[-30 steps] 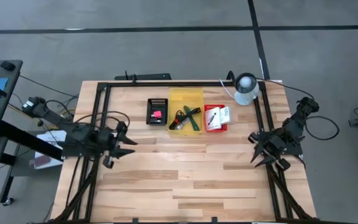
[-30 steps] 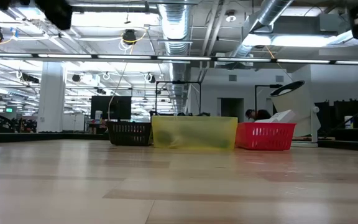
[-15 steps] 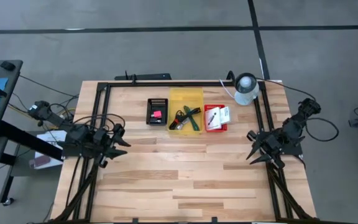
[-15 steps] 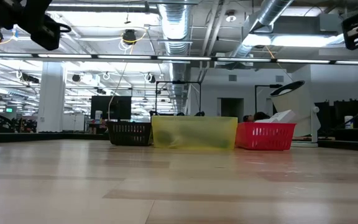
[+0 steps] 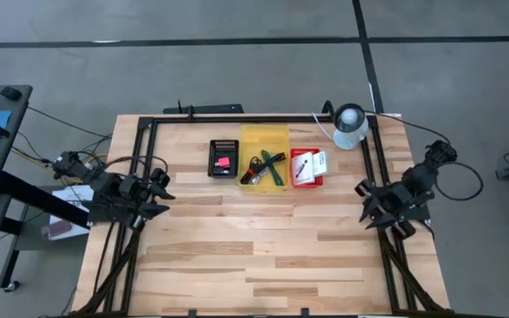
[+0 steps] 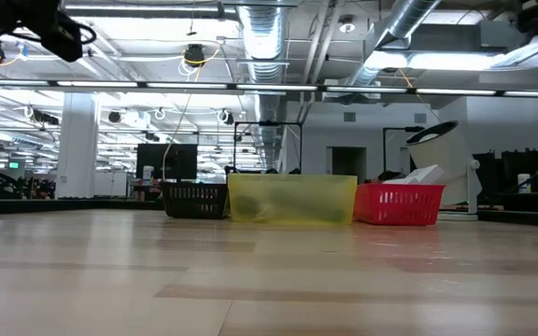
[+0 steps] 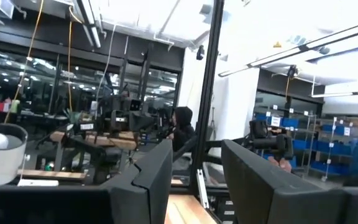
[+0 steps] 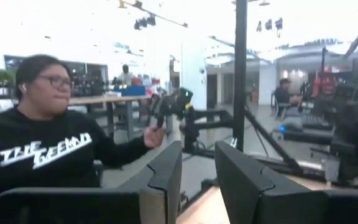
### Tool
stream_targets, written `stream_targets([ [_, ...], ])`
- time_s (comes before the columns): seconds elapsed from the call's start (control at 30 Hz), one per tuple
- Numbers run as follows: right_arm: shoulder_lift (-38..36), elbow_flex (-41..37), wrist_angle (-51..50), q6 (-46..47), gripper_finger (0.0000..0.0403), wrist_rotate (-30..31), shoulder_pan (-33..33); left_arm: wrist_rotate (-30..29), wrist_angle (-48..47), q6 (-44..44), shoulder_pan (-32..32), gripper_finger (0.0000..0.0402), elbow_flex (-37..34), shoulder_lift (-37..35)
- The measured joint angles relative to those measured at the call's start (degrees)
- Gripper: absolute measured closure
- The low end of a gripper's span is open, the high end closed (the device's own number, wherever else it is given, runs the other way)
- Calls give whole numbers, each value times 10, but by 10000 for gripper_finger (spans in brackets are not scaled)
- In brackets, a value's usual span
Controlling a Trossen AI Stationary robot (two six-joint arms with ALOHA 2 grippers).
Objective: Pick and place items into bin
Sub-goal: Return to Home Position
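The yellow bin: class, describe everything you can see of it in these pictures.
The yellow bin is a rectangular, open-topped tub of translucent yellow plastic, standing upright on the wooden table near its far edge. It sits close between a black bin and a red bin. Inside, at its nearer end, lies a pile of mixed black and green items; the farther end is bare.

A grey concrete floor [image 5: 237, 62] surrounded the light wooden table [image 5: 254, 256]. Silver ceiling ducts [image 6: 261, 37] hung overhead; a person in a black sweatshirt [image 8: 42, 152] faced the right gripper [image 8: 197, 154].
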Motion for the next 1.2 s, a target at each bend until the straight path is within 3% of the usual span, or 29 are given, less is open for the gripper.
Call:
stream_targets([
  [0.27,0,5,-17,-13,310,-15,-9,-15,-11,8,0,272,0,0],
  [0.4,0,-10,-64,2,310,-42,-8,-14,-72,9,0,272,0,0],
  [0.67,0,-39,-129,5,310,-29,-8,-65,-188,-20,0,271,0,0],
  [1.07,7,-87,-58,-48,310,-13,-9,-84,-200,18,0,271,0,2],
  [1.2,7,-95,-34,-24,310,-11,-9,-84,-200,19,0,271,0,2],
])
